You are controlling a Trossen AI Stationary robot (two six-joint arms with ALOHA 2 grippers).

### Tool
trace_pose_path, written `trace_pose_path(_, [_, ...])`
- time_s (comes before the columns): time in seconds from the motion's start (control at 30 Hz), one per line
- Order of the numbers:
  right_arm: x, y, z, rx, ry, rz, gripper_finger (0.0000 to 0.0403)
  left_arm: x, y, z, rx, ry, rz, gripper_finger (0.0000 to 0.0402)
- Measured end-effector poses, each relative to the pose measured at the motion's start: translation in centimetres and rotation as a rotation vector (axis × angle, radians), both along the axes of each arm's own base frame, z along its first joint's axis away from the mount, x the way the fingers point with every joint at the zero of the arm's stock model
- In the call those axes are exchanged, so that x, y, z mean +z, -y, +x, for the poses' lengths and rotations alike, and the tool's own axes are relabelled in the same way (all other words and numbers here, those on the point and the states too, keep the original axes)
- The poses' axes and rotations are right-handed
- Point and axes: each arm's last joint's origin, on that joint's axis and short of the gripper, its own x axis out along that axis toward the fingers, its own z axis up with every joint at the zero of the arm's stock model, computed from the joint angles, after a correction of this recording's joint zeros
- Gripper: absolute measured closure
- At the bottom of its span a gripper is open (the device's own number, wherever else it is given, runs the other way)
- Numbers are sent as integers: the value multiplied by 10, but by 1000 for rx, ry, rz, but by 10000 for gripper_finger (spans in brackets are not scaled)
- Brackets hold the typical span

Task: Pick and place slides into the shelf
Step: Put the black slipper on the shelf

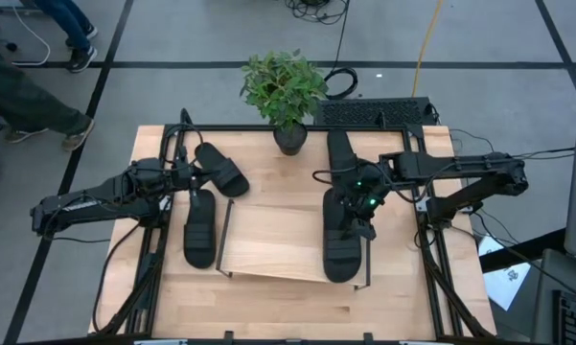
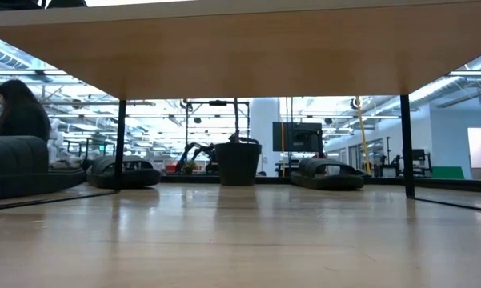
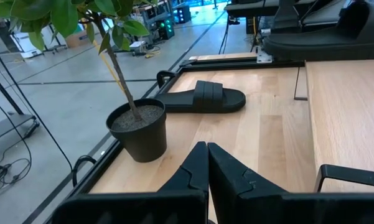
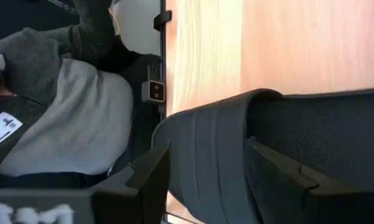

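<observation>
The shelf (image 1: 278, 251) stands mid-table, a light wood board between black wire end frames. One black slide (image 1: 341, 251) lies sole-down on its right end. My right gripper (image 1: 362, 217) hovers over it, open, with a finger on each side of the ribbed strap (image 4: 205, 155). Two slides (image 1: 220, 168) (image 1: 199, 230) lie on the table left of the shelf. A further slide (image 1: 339, 153) lies beyond it, near the plant. My left gripper (image 3: 206, 171) is shut and holds nothing, raised beside the two left slides (image 1: 194, 176). My right gripper stands astride the strap (image 4: 199, 130) of the slide on the shelf, slanting down from above, with its fingers (image 4: 148, 177) lying across the slide. I cannot tell whether they touch the strap. The slide rests flat on the board.
A potted plant (image 1: 286, 96) stands at the table's far edge, its pot (image 3: 139, 127) close ahead of my left gripper. Most of the shelf board left of the slide is bare wood. A person's legs (image 1: 38, 105) show on the floor at far left.
</observation>
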Motion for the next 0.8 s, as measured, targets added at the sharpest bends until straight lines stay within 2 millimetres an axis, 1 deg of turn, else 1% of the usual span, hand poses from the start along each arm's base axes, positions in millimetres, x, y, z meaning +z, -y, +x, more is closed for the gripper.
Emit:
trace_pose_path(0.1, [-1, 0, -1, -2, -12, -10, 211, 0, 0, 0, 0, 0, 0, 396])
trace_pose_path(0.2, [-3, 2, -3, -23, -33, -57, 211, 0, 0, 0, 0, 0, 0, 396])
trace_pose_path(0.4, [-8, 3, -9, 1, -95, -95, 211, 0, 0, 0, 0, 0, 0, 396])
trace_pose_path(0.5, [-11, 1, -6, 41, -111, -61, 211, 0, 0, 0, 0, 0, 0, 396])
trace_pose_path(0.7, [-15, 0, 0, 73, -86, -76, 212, 0, 0, 0, 0, 0, 1, 396])
trace_pose_path(0.8, [-16, 0, 2, 83, -79, -75, 231, 0, 0, 0, 0, 0, 1, 396])
